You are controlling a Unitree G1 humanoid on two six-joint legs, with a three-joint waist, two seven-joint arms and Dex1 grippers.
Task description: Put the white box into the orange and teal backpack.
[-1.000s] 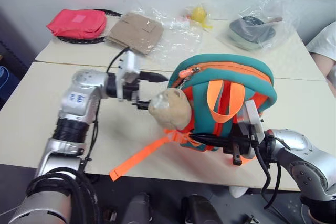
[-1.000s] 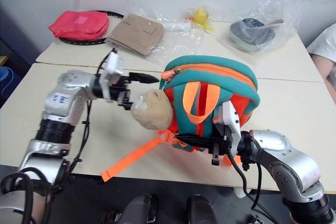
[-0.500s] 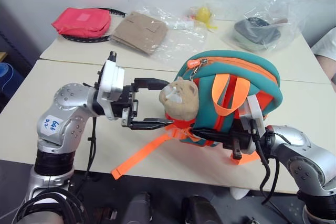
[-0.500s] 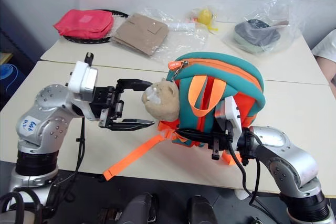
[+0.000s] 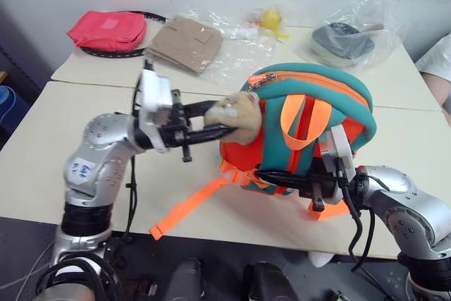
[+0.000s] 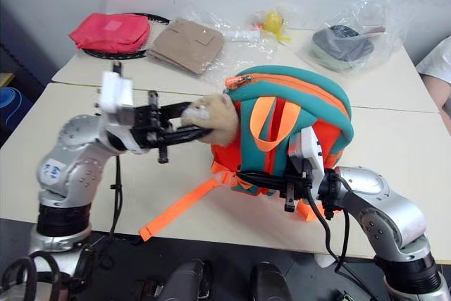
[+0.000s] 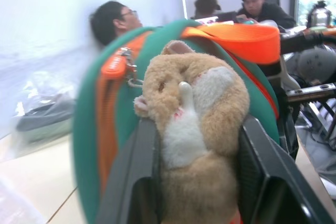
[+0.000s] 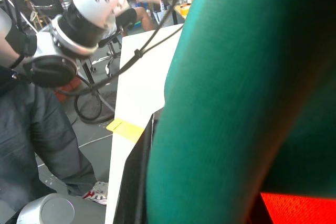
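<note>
Left claw clenched on the plush animal head of the orange and teal backpack, upright on the counter. Right claw pinching the backpack's lower edge. White box location: cannot tell.

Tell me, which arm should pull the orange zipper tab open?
Left, probably. The left gripper is clamped on the plush head, right beside the zipper tab. The right gripper grips the bottom of the orange and teal backpack, steadying it.
</note>
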